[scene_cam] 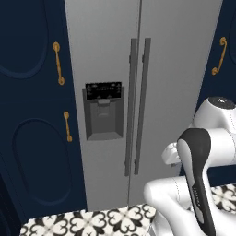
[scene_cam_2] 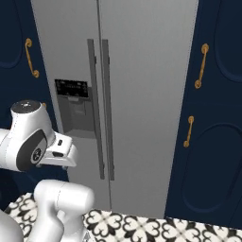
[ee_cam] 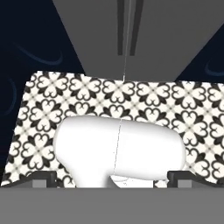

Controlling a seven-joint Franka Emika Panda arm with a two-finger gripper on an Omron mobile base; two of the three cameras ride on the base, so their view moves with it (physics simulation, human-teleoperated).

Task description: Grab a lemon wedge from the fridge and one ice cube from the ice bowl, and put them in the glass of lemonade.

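Left base view faces the fridge (scene_cam: 138, 83) straight on: a tall grey two-door unit, both doors closed, so nothing of its contents can be seen. Its two long dark-grey handles (scene_cam: 138, 106) run side by side down the middle seam. On the left door sits a black control panel (scene_cam: 103, 91) with a dispenser recess (scene_cam: 104, 120) directly under it; the recess holds nothing that can be made out. Navy cabinets (scene_cam: 34, 115) with brass handles (scene_cam: 57, 63) flank the fridge on both sides. Patterned black-and-white floor tiles (scene_cam: 92, 221) run along the bottom. The white arm (scene_cam: 203, 156) folds up at the lower right, in front of the right door and apart from it.

Right base view shows the same closed fridge (scene_cam_2: 146, 94) from the other side, with the handles (scene_cam_2: 100, 108) left of centre and the panel (scene_cam_2: 72, 88) and recess (scene_cam_2: 78, 116) in plain view just above and right of the arm (scene_cam_2: 33, 142), which rises at the lower left. More of the right-hand navy cabinet (scene_cam_2: 212, 142) and its two brass handles (scene_cam_2: 202, 66) appears here than in the left base view.

Hand view looks down at the tiled floor (ee_cam: 131, 98) and the bottom of the fridge (ee_cam: 127, 39), where the lower ends of the handles (ee_cam: 127, 28) hang above the door seam. The end effector (ee_cam: 112, 178) has its two dark fingertips (ee_cam: 41, 178) spread wide at the bottom corners, with nothing between them.
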